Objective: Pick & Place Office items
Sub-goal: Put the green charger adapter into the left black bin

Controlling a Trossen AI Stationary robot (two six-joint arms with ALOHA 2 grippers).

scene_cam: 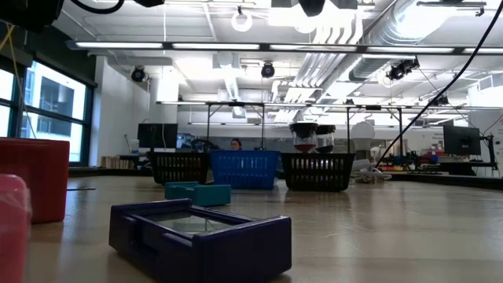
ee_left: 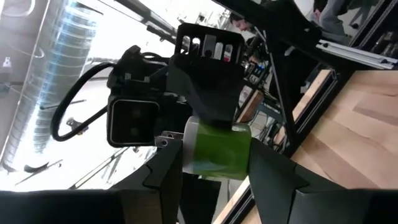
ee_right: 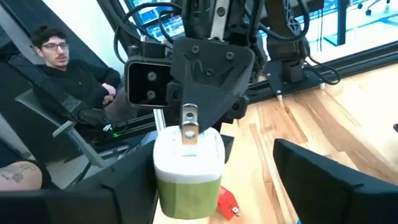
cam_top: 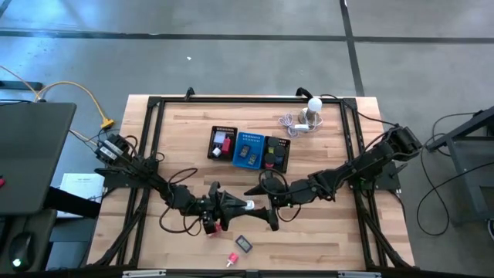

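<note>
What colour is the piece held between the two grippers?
The piece is green with a white end; the right wrist view shows it best.

A light wooden table (cam_top: 324, 232) stands on a grey concrete floor (cam_top: 231, 54) crossed by dark seam lines. Beyond the table's far edge lies an open workshop with a white ceiling (scene_cam: 236, 47), long strip lights (scene_cam: 196, 45), silver ducts (scene_cam: 346, 31) and tall windows (scene_cam: 47, 102). A seated person (ee_right: 62, 68) in dark clothing is nearby.

A green-and-white plug-like block (ee_right: 188, 171) is sitting gripped between two dark fingers; a small red piece (ee_right: 227, 203) is lying on the table below it.
</note>
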